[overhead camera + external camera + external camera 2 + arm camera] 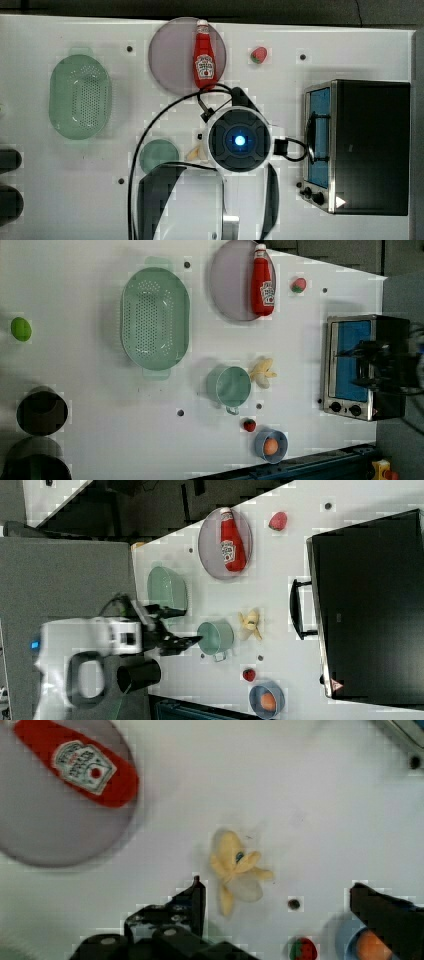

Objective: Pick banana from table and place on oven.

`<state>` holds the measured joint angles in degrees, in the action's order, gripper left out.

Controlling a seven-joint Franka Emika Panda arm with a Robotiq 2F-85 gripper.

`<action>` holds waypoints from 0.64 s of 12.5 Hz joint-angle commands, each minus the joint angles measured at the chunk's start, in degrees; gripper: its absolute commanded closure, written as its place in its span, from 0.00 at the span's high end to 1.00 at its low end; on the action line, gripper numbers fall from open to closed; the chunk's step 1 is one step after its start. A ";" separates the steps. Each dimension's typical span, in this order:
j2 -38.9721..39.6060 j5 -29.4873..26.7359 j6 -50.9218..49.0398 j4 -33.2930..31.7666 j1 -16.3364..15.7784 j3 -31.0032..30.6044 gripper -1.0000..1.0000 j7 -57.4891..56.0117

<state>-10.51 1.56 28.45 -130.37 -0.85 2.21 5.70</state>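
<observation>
One half-peeled banana [263,373] lies on the white table [90,405], at three o'clock from the green cup [230,386] in the left view. Above it, the gripper [275,902] hangs spread wide, holding nothing. At three o'clock from the banana stands the oven [361,365].

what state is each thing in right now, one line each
banana: lying on the table, not held
claw: open, above the banana, holding nothing
oven: door shut, nothing on its top
ketchup bottle: lying flat on the plate, cap on
green cup: upright, looks empty
colander: upright, empty
blue bowl: upright, holds an orange ball
</observation>
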 commanded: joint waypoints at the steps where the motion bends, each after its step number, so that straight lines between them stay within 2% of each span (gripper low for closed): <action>1: 2.87 -0.08 6.52 -4.97 0.51 -1.59 1.00 1.49; 4: 9.54 -0.08 16.90 -9.40 0.38 -2.59 1.00 1.49; 8: 18.96 -0.13 26.94 -10.77 0.25 -4.02 1.00 1.53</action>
<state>7.25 0.28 55.73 -141.67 -0.69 -1.89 5.94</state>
